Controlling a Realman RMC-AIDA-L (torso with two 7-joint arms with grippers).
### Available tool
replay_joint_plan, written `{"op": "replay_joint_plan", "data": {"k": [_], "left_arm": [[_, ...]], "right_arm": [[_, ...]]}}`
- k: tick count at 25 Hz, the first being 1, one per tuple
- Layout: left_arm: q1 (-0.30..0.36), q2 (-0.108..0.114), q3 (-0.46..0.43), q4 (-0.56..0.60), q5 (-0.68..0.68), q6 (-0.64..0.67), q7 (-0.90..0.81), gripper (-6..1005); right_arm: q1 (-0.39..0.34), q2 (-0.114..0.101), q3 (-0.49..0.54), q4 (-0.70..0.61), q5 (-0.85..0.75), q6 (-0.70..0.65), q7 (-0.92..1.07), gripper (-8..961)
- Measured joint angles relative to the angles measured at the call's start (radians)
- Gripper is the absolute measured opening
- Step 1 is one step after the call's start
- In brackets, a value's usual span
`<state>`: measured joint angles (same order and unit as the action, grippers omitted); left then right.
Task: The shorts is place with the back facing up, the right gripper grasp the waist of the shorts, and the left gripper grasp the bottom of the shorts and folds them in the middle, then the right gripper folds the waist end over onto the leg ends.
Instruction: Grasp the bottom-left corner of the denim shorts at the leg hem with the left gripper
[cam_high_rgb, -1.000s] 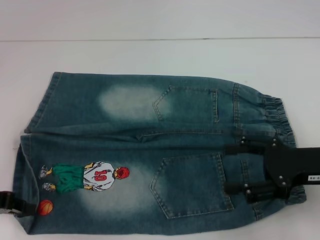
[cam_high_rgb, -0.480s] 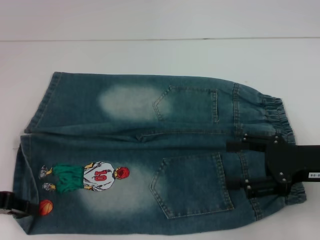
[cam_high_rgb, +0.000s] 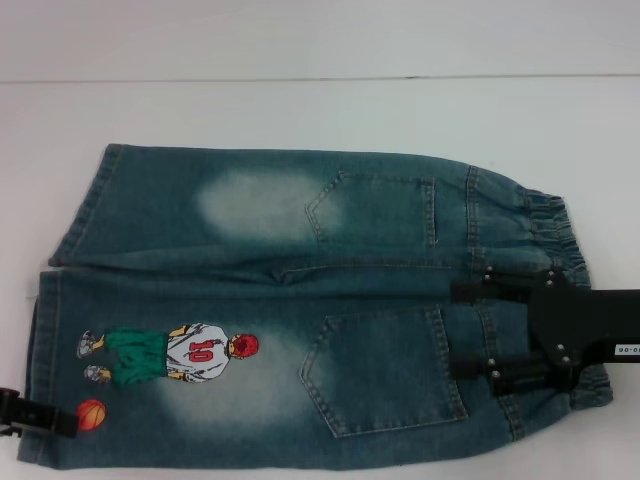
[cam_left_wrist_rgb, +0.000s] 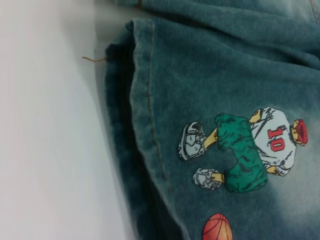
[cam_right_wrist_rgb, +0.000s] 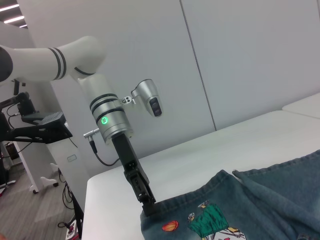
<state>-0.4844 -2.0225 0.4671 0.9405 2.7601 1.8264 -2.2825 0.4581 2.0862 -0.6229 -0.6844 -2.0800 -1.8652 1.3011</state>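
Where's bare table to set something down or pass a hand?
Bare table runs along the far side of the shorts, and beyond the waistband. Crowded: right gripper over the waist, left gripper at the leg hem.

White work table before plain pale wall panels

The white table (cam_high_rgb: 300, 110) is bounded at its far edge by a thin dark line; in the right wrist view, pale wall panels (cam_right_wrist_rgb: 240, 60) divided by a slanted seam, grey floor (cam_right_wrist_rgb: 30, 215) and dark equipment on a white stand (cam_right_wrist_rgb: 35, 125) are seen
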Motion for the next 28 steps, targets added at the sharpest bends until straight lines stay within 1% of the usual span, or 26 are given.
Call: {"op": "replay_joint_plan", "data": {"k": [4,10,15,21,23,25,27,28], "left_arm": [[0.000,-0.001,0.008,0.004,0.006,0.001,-0.001,571],[0.007,-0.010,0.032,0.007,0.013,-0.021,0.013,598],[0.010,-0.013,0.033,0.009,0.012,-0.027,0.014,380],[0.010,-0.013,0.028,0.011,0.008,-0.023,0.013,173],[0.006,-0.013,0.026,0.011,0.006,-0.019,0.011,20],[0.002,-0.013,0.019,0.011,-0.001,-0.019,0.008,20],[0.000,-0.013,0.010,0.013,-0.017,-0.020,0.006,20],[-0.001,-0.011,0.003,0.013,-0.036,-0.023,0.006,20]], "right_arm": [[0.001,0.000,0.000,0.000,0.000,0.000,-0.001,934],[0.002,0.000,0.001,0.000,0.000,0.000,-0.003,934],[0.000,0.000,0.002,0.000,0.000,0.000,-0.001,934],[-0.001,-0.001,0.012,0.000,0.000,0.000,0.005,933],[0.000,-0.001,0.033,0.000,0.000,0.000,0.016,933],[0.005,-0.004,0.065,-0.001,0.000,0.002,0.053,933],[0.015,-0.014,0.091,-0.012,0.000,0.022,0.130,933],[0.021,-0.023,0.097,-0.022,0.000,0.034,0.183,933]]}}
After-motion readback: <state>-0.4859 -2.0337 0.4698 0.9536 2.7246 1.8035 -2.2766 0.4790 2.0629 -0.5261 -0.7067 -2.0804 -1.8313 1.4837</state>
